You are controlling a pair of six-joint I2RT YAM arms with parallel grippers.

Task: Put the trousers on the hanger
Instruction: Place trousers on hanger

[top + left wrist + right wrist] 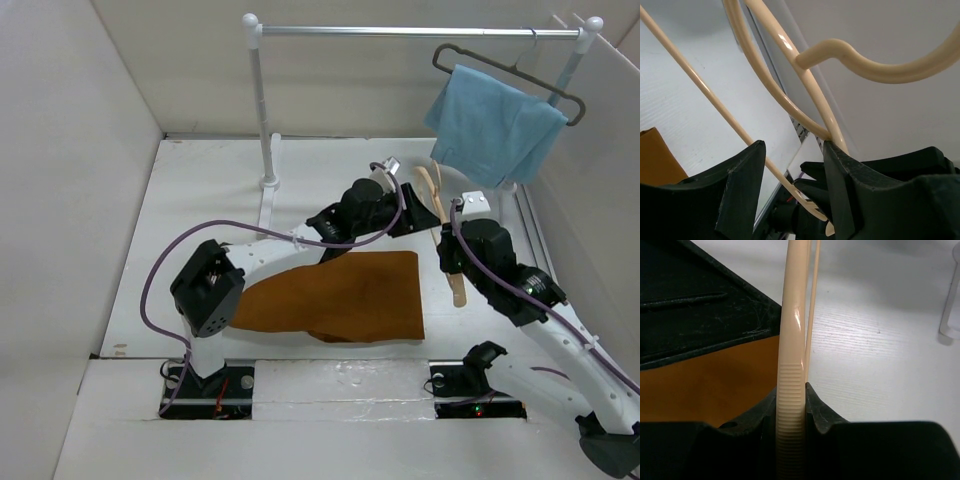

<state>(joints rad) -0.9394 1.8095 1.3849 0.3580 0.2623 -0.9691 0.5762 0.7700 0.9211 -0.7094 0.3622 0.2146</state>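
Surface: white table, matte, boxed in by plain white walls on three sides.

Fixture: garment rack at the far side, made of white posts and a metal crossbar. It stands well beyond both sets of jaws.

On the rack: a dark grey hanger carrying a light blue cloth, above and behind the right arm.

Item 1, the trousers: rust-brown cloth, folded flat into a broad panel that tapers toward the left arm's base. No buttons or lining can be made out. They lie on the table under the left arm's span. In the right wrist view they sit below and to the left of the jaws. In the left wrist view one corner shows outside the left-hand finger.

Item 2, the hanger: pale beige and glossy, with curved shoulders, a thin lower bar, a hook and a ribbed end. It is held edge-on between the two arms and off the trousers.

Right gripper: jaws clamped on the ribbed end of the hanger, which rises straight out from between them.

Left gripper: jaws parted with a wide gap. The lower bar passes through the gap, a shoulder touches the tip of the right-hand finger, and the hook curves out beyond that finger.
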